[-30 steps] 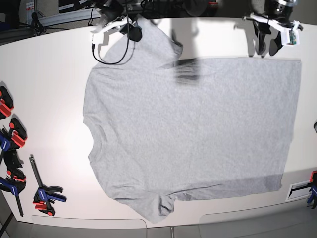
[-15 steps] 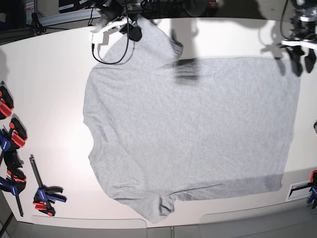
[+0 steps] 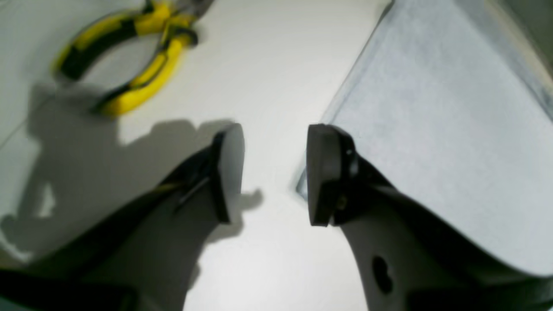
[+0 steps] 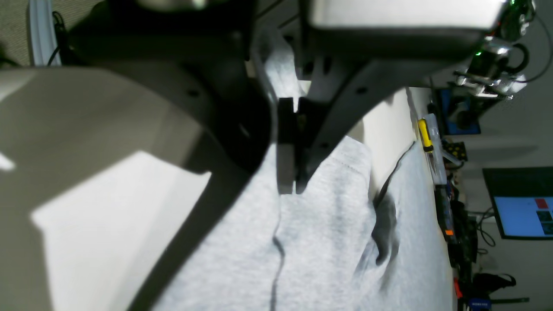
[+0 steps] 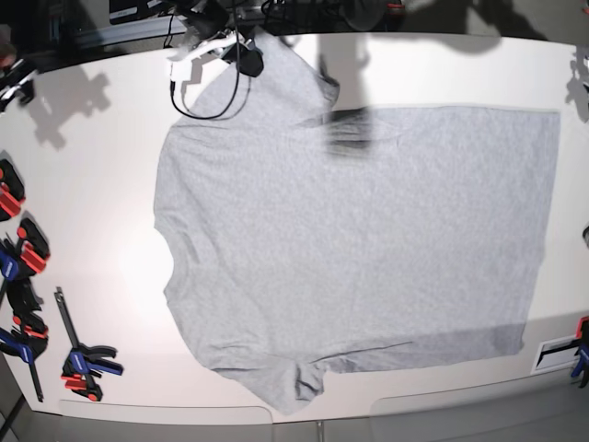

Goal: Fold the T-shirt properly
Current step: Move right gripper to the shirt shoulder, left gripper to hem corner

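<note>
Grey heather cotton covers most of the white table [image 5: 101, 184]: the T-shirt [image 5: 359, 239] lies spread flat, plain side up, its straight hem running along the right side in the base view and its sleeves toward the left. The far sleeve reaches the table's far edge, where my right pincer [image 4: 287, 185] is pressed together on a fold of its cloth; in the right wrist view the fabric rises between my dark fingers [image 4: 285, 147] and hangs down in soft creases. My left pincer [image 3: 274, 172] is spread, its two flat pads [image 3: 229, 168] apart with bare table between them, pinching nothing. It hovers just beside the far hem corner of the shirt; the hem edge runs away from my right-hand pad into the distance. Yellow-and-black pliers [image 3: 129, 56] lie on the bare table further off, to the left in that view.

Open room: a wide bare strip of table lies left of the shirt, a narrower one along the near edge, and a thin margin right of the hem. Red, blue and black clamps [image 5: 28, 304] crowd the left edge, and a black cable [image 5: 207, 92] loops by the far sleeve. Past the table, a lit screen [image 4: 522, 216] and cluttered gear show.
</note>
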